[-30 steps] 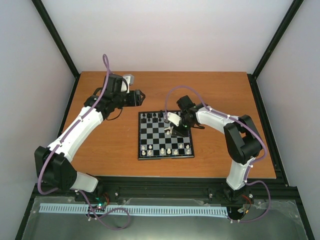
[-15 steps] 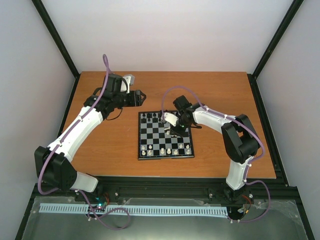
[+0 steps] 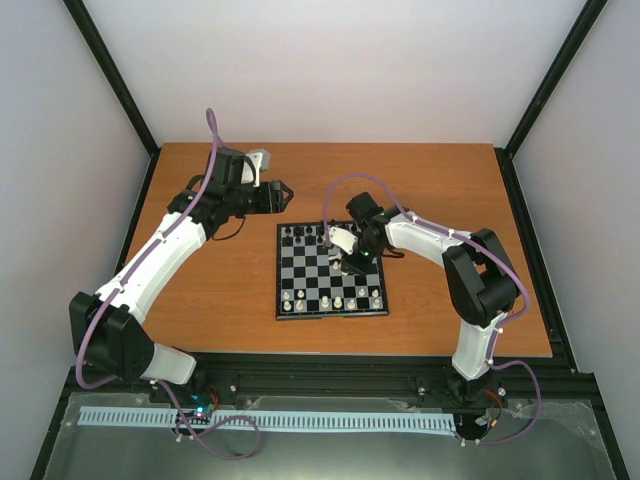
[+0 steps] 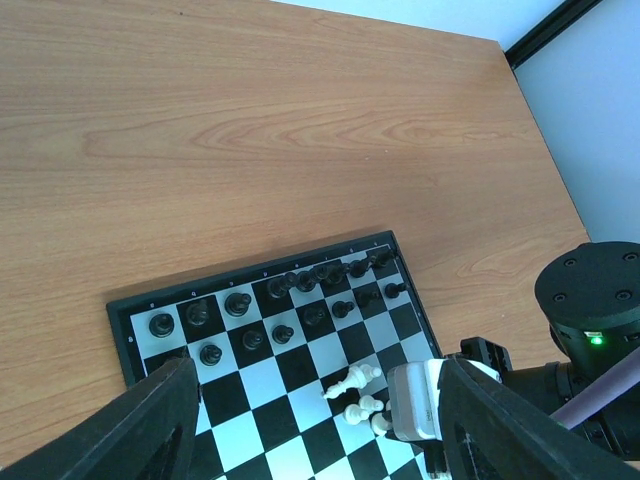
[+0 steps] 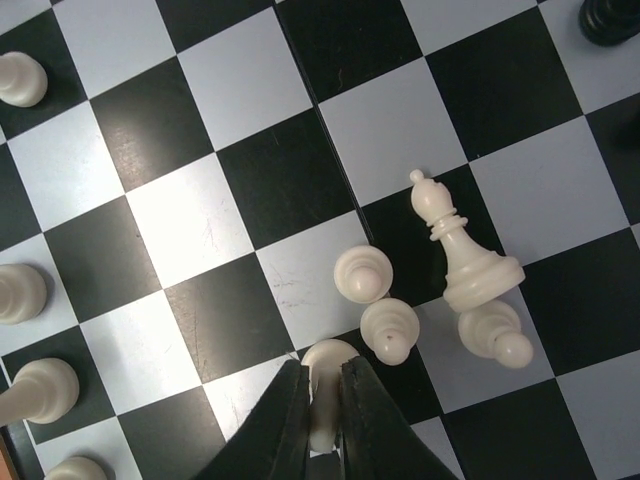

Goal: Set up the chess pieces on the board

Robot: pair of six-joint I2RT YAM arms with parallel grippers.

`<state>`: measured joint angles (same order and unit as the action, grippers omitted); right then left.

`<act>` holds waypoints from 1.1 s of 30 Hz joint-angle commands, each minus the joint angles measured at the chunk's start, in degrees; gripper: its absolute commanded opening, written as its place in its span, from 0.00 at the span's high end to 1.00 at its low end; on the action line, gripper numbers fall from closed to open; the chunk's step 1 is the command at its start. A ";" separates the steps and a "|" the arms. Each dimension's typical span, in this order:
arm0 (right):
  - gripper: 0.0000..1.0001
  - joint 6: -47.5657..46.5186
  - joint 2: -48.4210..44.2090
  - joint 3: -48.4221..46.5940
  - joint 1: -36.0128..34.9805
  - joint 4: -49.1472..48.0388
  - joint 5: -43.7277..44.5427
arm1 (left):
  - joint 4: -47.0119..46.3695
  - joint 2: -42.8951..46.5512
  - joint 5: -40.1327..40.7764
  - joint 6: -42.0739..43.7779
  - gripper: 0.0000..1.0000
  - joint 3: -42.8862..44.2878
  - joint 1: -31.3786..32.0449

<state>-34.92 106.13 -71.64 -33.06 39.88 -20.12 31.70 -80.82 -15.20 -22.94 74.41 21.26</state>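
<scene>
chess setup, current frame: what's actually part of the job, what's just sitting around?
Job: board, white pieces, black pieces, right gripper shut on a white piece, left gripper open off the board.
Just there: wooden table, slotted white strip near the arm bases, black frame posts.

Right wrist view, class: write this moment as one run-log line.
right gripper: shut on white piece, mid-board | left gripper: open, holding nothing, off board's far-left corner | other white pieces: clustered beside the grasp
</scene>
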 commanded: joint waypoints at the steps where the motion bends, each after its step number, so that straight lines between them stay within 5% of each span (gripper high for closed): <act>1: 0.92 0.49 -0.44 -0.57 -0.60 1.01 0.04 | -0.94 -0.24 -0.96 -0.27 0.33 1.88 -0.67; 16: 0.94 0.87 -10.97 1.92 -0.58 5.18 -0.83 | -0.99 -0.16 -1.48 -0.59 0.33 1.88 -0.73; 25: 0.94 -0.11 -22.74 13.05 -1.21 7.14 0.95 | -1.03 -0.02 -2.01 -0.72 0.33 1.88 -0.69; 33: 0.94 -0.87 -23.90 19.13 -3.62 4.38 3.34 | -1.19 0.01 -2.14 -0.88 0.33 1.79 -0.69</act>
<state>-35.40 82.37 -53.39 -35.55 45.65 -18.17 31.68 -80.95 -16.40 -22.98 74.41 21.23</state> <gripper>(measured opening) 0.064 0.672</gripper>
